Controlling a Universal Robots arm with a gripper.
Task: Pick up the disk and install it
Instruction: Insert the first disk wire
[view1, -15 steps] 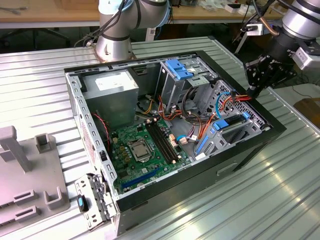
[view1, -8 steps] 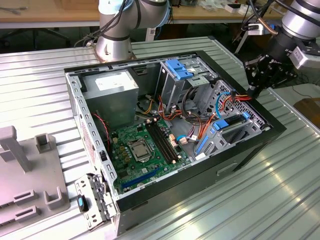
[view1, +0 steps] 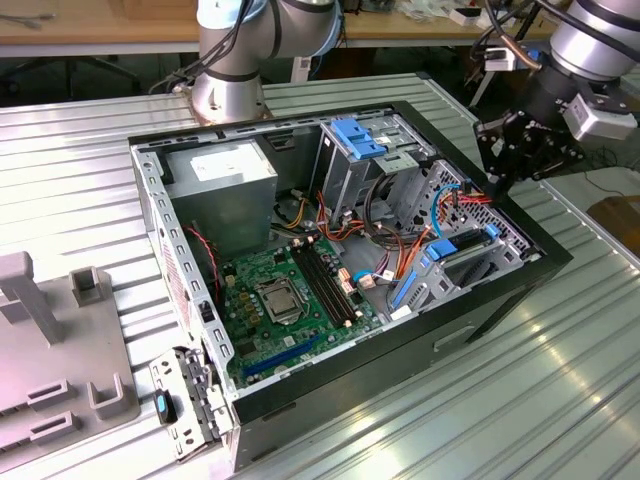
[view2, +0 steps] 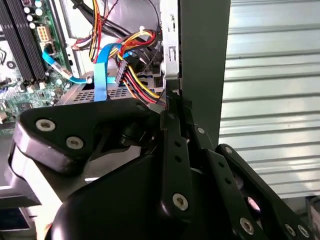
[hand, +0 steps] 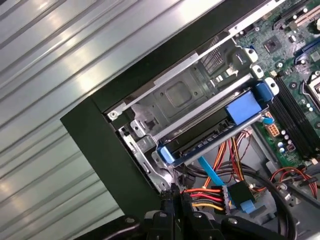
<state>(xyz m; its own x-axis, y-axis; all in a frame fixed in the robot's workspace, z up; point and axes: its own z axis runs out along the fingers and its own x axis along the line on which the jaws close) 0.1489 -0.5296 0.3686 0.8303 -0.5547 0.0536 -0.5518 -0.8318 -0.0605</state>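
Note:
The disk (hand: 210, 131), a grey drive in a bright blue carrier, lies in the metal drive bay at the front corner of the open computer case (view1: 150, 215). In the exterior view the disk (view1: 463, 243) sits low on the case's right side. My gripper (view1: 497, 178) hangs at the case's right wall, just above and behind the disk. Its black fingers are shut on power wires in both wrist views. The gripper (hand: 175, 197) tips hold a bundle of red, orange and yellow power wires (hand: 205, 197), apart from the disk. The gripper (view2: 172, 102) is also close to the case wall.
A big grey box with a white label (view1: 225, 175) fills the case's back left. The green motherboard (view1: 290, 300) lies on the floor. A blue ribbed latch (view1: 360, 135) tops the upper cage. Loose cables (view1: 395, 265) cross the middle. A grey fixture (view1: 50, 350) stands on the ribbed table (view1: 480, 400).

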